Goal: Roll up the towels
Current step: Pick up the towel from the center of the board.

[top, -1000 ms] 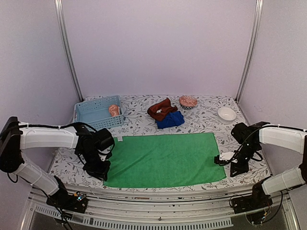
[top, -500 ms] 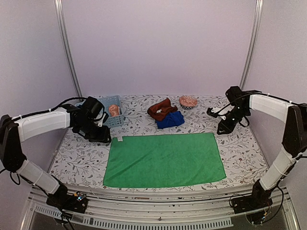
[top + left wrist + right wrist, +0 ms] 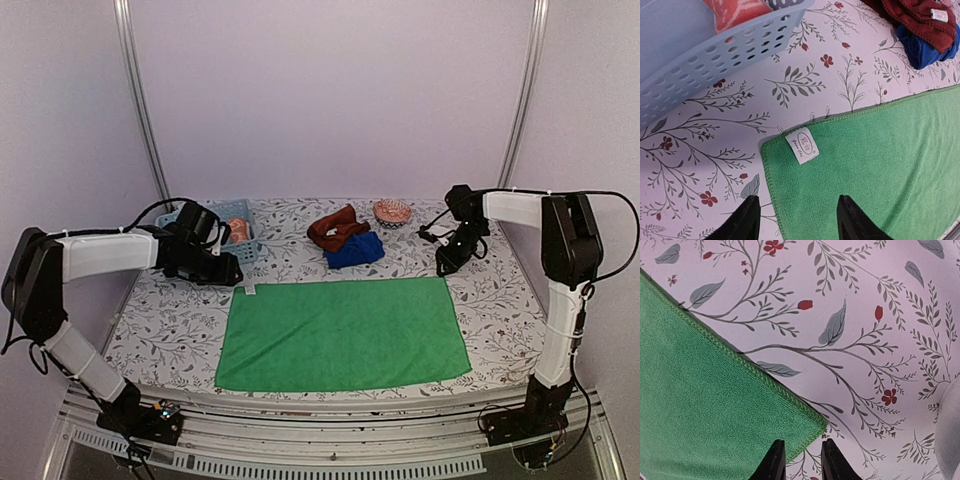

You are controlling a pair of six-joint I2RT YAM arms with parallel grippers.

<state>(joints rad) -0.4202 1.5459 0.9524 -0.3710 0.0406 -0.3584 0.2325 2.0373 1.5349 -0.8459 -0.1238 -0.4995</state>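
Four towels, approx one done: orange towel [image 3: 238,230] sits in basket [image 3: 190,240], prob already rolled, can't be sure. Green towel [image 3: 345,335] lies flat & unrolled mid-table, label [image 3: 802,145] at far-left corner. L gripper [image 3: 796,205] hovers by that corner, jaws fairly wide, nothing in them. R gripper [image 3: 799,447] at far-right corner, jaws only narrowly apart, empty too. Rust-brown towel [image 3: 337,228] heaped on blue towel [image 3: 357,250] behind, both unrolled. Left to do: roll green, then other 2
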